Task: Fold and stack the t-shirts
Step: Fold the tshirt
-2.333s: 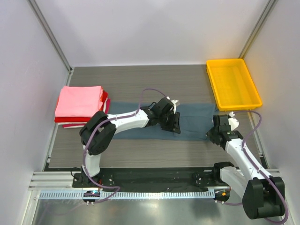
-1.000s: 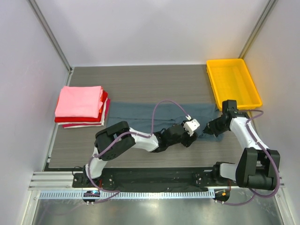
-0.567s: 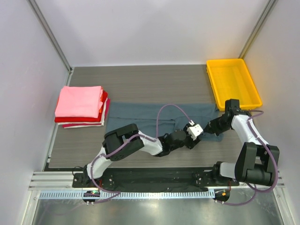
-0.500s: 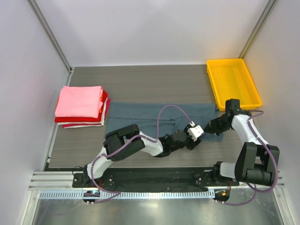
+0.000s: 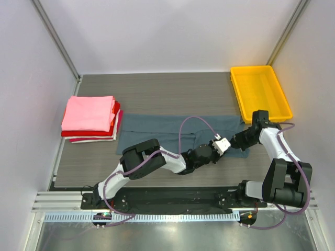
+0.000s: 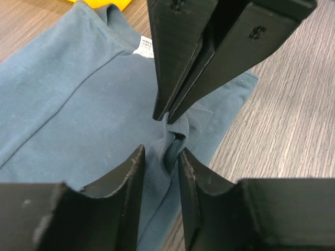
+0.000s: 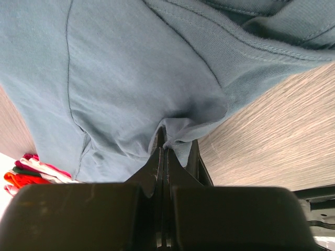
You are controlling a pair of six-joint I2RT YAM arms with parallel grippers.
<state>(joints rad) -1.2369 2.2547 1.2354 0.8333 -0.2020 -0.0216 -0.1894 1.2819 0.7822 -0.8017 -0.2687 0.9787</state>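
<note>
At the right end of the table's near side, the right gripper (image 7: 163, 142) was clamped on a raised pucker at the near right corner of the slate blue-grey t-shirt (image 5: 157, 130), probably to lift that corner for a fold. The left gripper (image 6: 161, 152) faced it, fingers narrowly parted around the same ridge and not visibly pinching. The shirt lay flat across the table centre. Beyond it, bare table (image 5: 157, 94) offered room toward the far edge. The folded stack (image 5: 89, 114) sat at the left edge and the yellow tray (image 5: 251, 68) in the far right corner.

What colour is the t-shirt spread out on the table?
Slate blue-grey; the t-shirt shows best in the left wrist view.
</note>
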